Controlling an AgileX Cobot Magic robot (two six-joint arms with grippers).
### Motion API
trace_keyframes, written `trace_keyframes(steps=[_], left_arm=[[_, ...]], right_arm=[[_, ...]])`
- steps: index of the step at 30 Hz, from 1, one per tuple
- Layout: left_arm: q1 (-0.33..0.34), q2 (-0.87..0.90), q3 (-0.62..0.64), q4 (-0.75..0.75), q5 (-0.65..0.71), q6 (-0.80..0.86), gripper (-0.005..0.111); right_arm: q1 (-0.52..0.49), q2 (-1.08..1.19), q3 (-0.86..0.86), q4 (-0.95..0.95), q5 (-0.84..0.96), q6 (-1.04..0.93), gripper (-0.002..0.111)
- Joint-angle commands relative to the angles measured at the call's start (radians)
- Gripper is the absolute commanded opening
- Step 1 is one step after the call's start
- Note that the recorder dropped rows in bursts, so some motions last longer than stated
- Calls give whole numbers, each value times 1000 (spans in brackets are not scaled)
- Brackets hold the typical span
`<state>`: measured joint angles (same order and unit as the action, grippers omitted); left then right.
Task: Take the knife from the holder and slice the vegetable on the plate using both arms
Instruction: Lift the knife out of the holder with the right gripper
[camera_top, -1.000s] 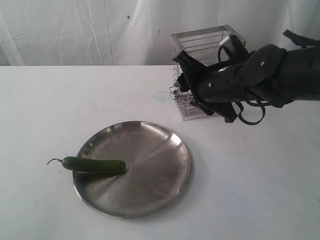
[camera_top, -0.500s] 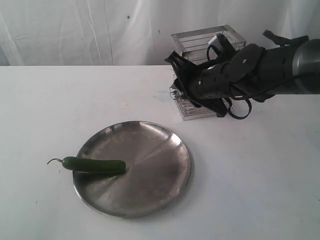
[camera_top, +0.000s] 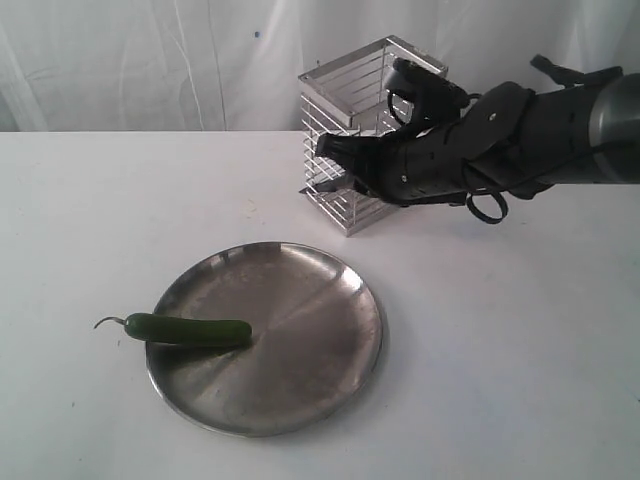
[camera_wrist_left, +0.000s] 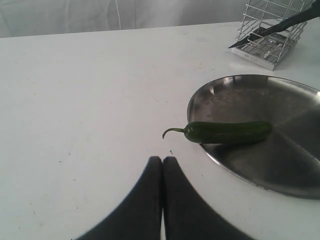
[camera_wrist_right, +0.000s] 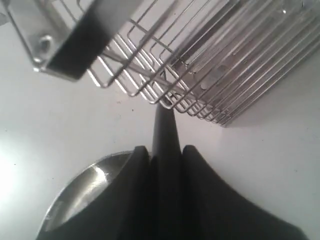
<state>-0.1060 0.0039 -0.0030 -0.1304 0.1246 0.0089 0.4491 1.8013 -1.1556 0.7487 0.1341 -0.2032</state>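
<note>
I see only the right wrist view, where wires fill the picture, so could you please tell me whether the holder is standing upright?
Observer: No. In the exterior view the holder is tilted, not flat on its base.
Operator: Thank you. Does the blade come out through the wires?
Observer: Yes. The left wrist view shows the knife passing through the holder near its base, with the tip poking out the other side.
Operator: And where is the left gripper?
Observer: The left gripper is shut, over bare table, near the chili but not touching it.
</note>
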Motion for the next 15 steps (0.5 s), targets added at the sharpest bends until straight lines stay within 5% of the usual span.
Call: trace_keyframes(steps=[1,15], left_arm=[[3,-4,3,-2,-1,-9,0],[3,-4,3,-2,-1,-9,0]], right_arm=[[-14,-42,-16,-50,-16,-154,5],[-21,-160,-127,-277,180,-291,0]])
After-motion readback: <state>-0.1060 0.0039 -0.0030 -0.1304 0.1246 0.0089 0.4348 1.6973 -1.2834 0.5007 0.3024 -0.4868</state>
